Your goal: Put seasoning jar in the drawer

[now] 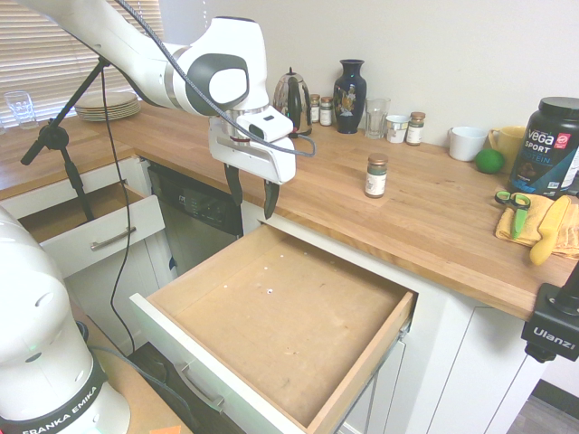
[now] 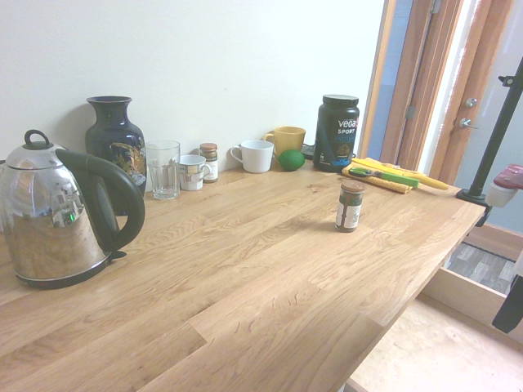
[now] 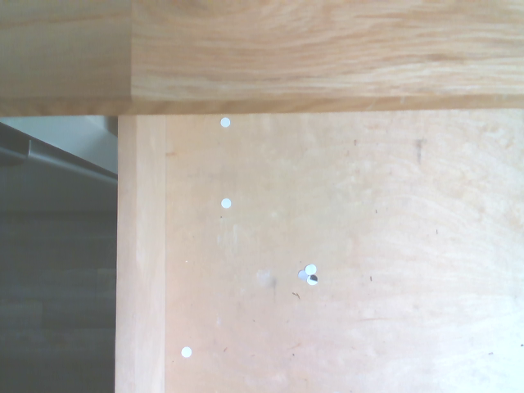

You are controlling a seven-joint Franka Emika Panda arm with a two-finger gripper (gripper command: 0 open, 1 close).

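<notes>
The seasoning jar (image 1: 375,175) stands upright on the wooden counter, brown lid on top, white label and dark greenish contents; the second exterior view shows the jar (image 2: 350,206) alone near the counter's front edge. The drawer (image 1: 271,316) is pulled wide open below the counter, and its light wooden bottom (image 3: 344,262) is bare. My gripper (image 1: 251,201) hangs open over the drawer's back left corner, at the counter's edge, with nothing between its fingers. It is well left of the jar. One dark finger (image 2: 511,304) shows at the right edge of the second exterior view.
A kettle (image 1: 291,101), a dark vase (image 1: 350,95), a glass (image 1: 376,117), small spice jars (image 1: 415,128), mugs (image 1: 468,142), a lime (image 1: 489,161) and a black tub (image 1: 550,146) line the wall. Scissors (image 1: 512,201) lie on a yellow cloth. A smaller drawer (image 1: 86,231) stands open at left.
</notes>
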